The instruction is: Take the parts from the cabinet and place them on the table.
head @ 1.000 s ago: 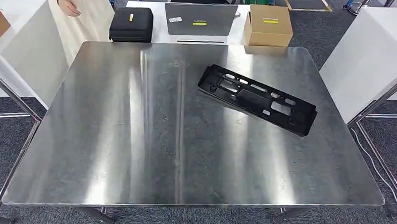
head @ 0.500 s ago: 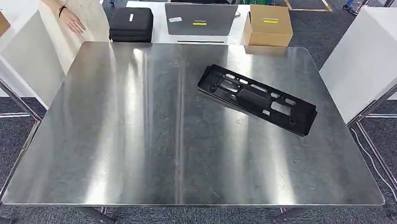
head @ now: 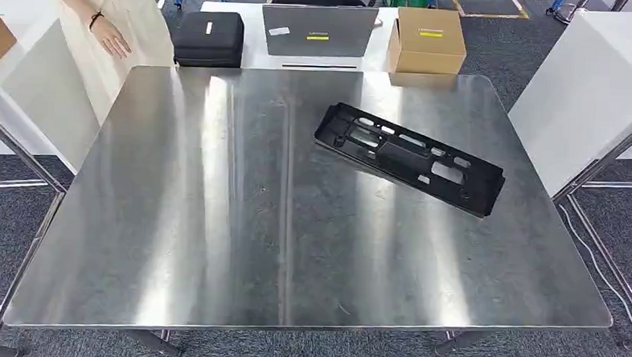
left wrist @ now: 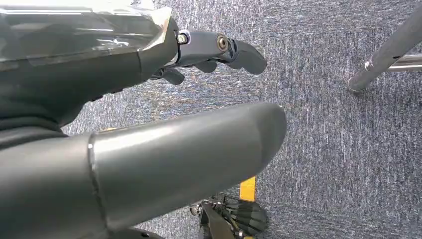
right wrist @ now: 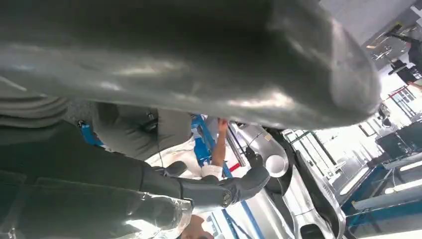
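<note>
Black plastic part [head: 410, 158] lay flat on the steel desk [head: 214, 222], right of centre in head view, nowhere near either hand. Left hand [left wrist: 199, 55] hung over carpet, fingers apart, empty. Right hand [right wrist: 214, 186] likewise loose, holding nothing.

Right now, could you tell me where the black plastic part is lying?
In the head view, the black plastic part lies flat on the steel table, right of centre towards the far edge, near the cardboard box.
</note>
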Controlling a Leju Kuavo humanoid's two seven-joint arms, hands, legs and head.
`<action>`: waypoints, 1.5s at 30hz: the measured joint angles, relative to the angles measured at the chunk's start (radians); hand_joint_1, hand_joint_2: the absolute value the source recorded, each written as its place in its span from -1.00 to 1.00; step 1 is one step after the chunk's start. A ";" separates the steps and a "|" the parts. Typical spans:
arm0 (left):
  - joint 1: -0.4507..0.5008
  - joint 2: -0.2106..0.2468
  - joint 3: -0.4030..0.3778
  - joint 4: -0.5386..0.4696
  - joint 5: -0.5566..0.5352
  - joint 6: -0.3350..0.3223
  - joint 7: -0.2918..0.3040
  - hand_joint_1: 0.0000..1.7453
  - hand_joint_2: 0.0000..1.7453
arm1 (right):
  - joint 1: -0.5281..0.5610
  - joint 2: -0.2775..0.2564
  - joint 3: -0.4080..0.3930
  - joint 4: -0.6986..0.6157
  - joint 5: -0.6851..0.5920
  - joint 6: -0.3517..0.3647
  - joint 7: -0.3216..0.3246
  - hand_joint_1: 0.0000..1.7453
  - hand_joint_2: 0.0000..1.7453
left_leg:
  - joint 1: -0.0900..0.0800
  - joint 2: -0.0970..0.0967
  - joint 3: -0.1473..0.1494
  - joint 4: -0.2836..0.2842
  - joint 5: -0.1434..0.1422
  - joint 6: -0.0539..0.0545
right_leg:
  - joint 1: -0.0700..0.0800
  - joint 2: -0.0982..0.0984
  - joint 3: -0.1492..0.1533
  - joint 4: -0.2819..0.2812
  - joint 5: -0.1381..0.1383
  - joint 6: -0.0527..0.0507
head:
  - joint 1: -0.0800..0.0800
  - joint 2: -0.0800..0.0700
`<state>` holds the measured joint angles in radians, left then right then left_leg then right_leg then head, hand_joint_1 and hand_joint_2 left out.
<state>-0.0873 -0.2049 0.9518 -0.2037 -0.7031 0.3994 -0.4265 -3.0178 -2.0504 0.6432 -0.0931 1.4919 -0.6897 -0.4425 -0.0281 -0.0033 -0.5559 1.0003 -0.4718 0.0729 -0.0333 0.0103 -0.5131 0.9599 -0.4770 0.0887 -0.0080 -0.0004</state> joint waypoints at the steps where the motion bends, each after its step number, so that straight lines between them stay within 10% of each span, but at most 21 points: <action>1: 0.000 0.000 0.000 0.000 0.000 0.000 0.000 -1.00 -1.00 | 0.000 0.000 0.000 0.000 0.000 0.000 0.000 -1.00 -1.00 | 0.000 0.000 0.000 0.000 0.000 0.000 | 0.000 0.000 0.000 0.000 0.000 0.000 | 0.000 0.000; 45: 0.000 0.000 0.000 0.000 0.000 0.000 0.000 -1.00 -1.00 | 0.000 0.000 0.000 0.000 0.000 0.000 0.000 -1.00 -1.00 | 0.000 0.000 0.000 0.000 0.000 0.000 | 0.000 0.000 0.000 0.000 0.000 0.000 | 0.000 0.000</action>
<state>-0.0873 -0.2049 0.9518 -0.2037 -0.7031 0.3994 -0.4269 -3.0178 -2.0504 0.6432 -0.0927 1.4920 -0.6897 -0.4425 -0.0281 -0.0033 -0.5560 1.0003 -0.4718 0.0729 -0.0333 0.0103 -0.5131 0.9599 -0.4770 0.0887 -0.0080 -0.0004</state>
